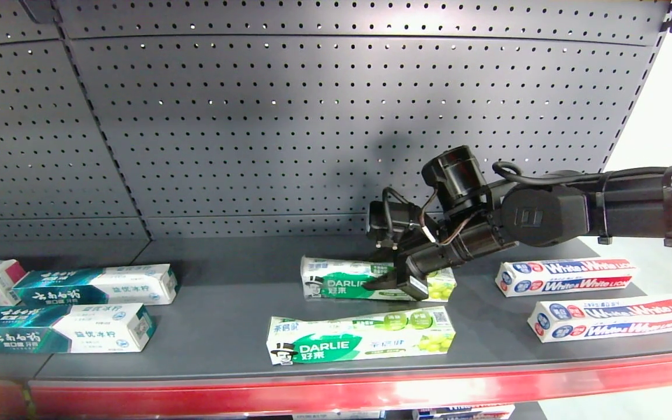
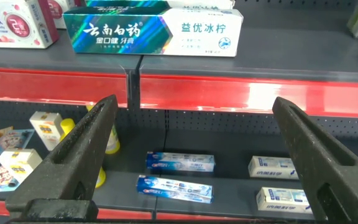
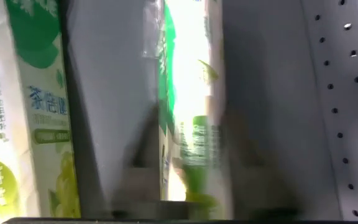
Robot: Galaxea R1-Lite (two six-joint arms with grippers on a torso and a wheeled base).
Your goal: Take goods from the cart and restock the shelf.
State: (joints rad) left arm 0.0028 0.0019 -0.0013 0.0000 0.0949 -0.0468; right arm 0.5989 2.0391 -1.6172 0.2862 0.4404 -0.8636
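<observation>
Rear green toothpaste box (image 1: 342,284): lies on shelf (image 1: 225,315), behind front box (image 1: 359,341), pinched by right gripper (image 1: 404,281). Left gripper (image 2: 194,104): spread wide, holding nothing. Risk: an uneven release may skew it or nudge the front box.

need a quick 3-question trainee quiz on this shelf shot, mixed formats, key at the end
1. Multiple choice: the right gripper is at which box? A) front green box B) rear green box C) a teal box
2. True or false: the left gripper is open.
3. Count: how many white-red boxes lie at the right end of the shelf in the head view?
Key: 1 B; 2 true; 3 two.
</observation>
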